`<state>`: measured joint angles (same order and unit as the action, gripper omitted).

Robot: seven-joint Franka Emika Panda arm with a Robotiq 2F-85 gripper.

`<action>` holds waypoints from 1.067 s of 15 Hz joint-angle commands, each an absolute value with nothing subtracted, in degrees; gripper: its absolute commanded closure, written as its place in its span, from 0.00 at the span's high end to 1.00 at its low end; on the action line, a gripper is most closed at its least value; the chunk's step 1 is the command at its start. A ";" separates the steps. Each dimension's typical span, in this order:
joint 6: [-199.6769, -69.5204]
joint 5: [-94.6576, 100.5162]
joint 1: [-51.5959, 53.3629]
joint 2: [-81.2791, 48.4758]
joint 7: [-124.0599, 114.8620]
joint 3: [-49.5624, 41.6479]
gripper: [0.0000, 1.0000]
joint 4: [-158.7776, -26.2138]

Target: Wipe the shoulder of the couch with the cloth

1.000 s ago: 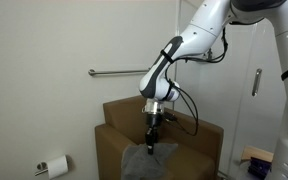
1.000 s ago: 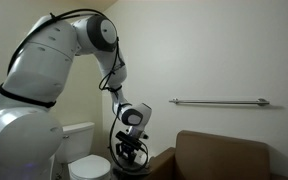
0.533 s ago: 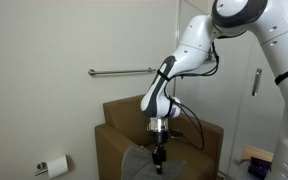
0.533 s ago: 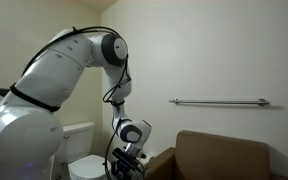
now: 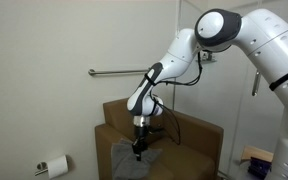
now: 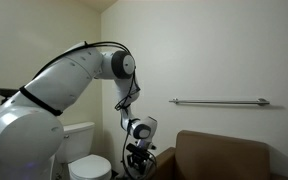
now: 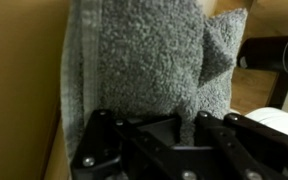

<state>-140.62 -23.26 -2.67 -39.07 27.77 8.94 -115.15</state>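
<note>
We see the grey cloth (image 5: 124,162) held beside one shoulder of the brown couch (image 5: 189,137), the arm (image 5: 174,55) reaching down with it, and in the wrist view the jaws closed narrow on a fold of the cloth by the couch's edge.

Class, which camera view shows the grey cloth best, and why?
Wrist view: the cloth fills the frame, pile and folds clear. In an exterior view it is a small grey patch under the gripper. Where the toilet shows, it cannot be made out.
</note>
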 commanded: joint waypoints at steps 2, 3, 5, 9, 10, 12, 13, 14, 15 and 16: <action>-142.22 -16.45 -2.40 -48.76 19.10 6.70 0.05 -98.68; -142.60 -15.68 -2.36 -50.68 17.98 6.48 0.05 -95.76; -143.16 -14.18 -2.11 -54.49 15.80 5.79 0.05 -89.97; -144.50 -13.91 -2.78 -56.90 13.89 6.04 0.05 -83.07; -146.47 -13.29 -2.61 -55.48 13.97 5.59 0.05 -83.72; -151.21 -12.71 -3.37 -52.18 14.83 5.80 0.05 -86.38; -154.00 -12.41 -3.75 -50.42 15.11 5.88 0.05 -88.04; -156.37 -12.87 -4.93 -47.62 15.94 7.05 0.05 -90.70; -158.25 -13.04 -5.70 -45.23 16.36 7.83 0.05 -92.83; -159.62 -13.48 -6.80 -42.39 17.29 9.25 0.05 -95.52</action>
